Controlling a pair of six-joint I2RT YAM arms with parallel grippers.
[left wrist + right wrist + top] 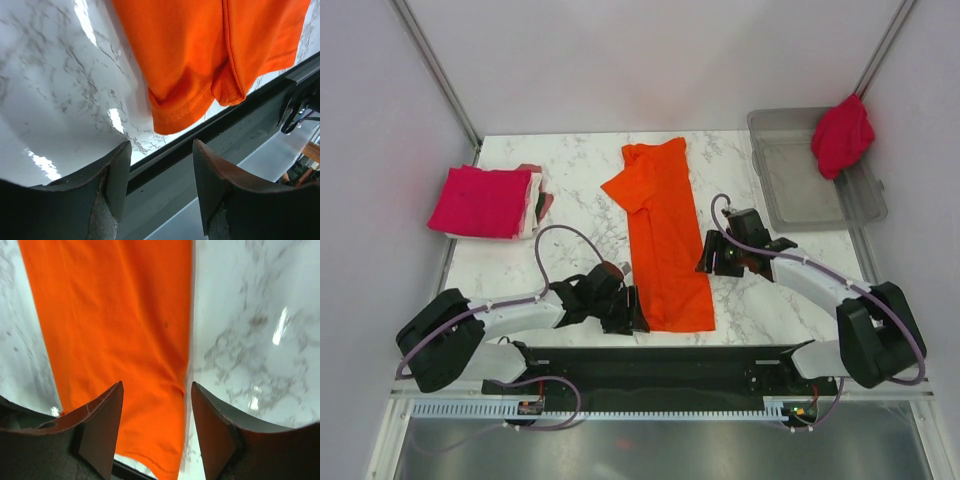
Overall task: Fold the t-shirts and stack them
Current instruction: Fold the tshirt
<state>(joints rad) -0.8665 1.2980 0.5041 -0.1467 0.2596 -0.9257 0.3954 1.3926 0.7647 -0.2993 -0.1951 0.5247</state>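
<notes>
Here the orange t-shirt point(665, 240) lies as a long narrow strip on the tabletop point(580, 170), a sleeve sticking out to the left near the far end, between the two pincers. The left pincer point(160, 150) sits just beside the strip's near hem corner, jaws parted wide and empty. The right pincer point(156, 390) hovers over the strip's opposite long edge, likewise agape with nothing in it. Each seems placed to take an edge for the crosswise fold. Well beyond the left pincer waits the folded stack point(480, 200); far past the right pincer a crimson t-shirt point(842, 135) drapes over the bin point(800, 190).
</notes>
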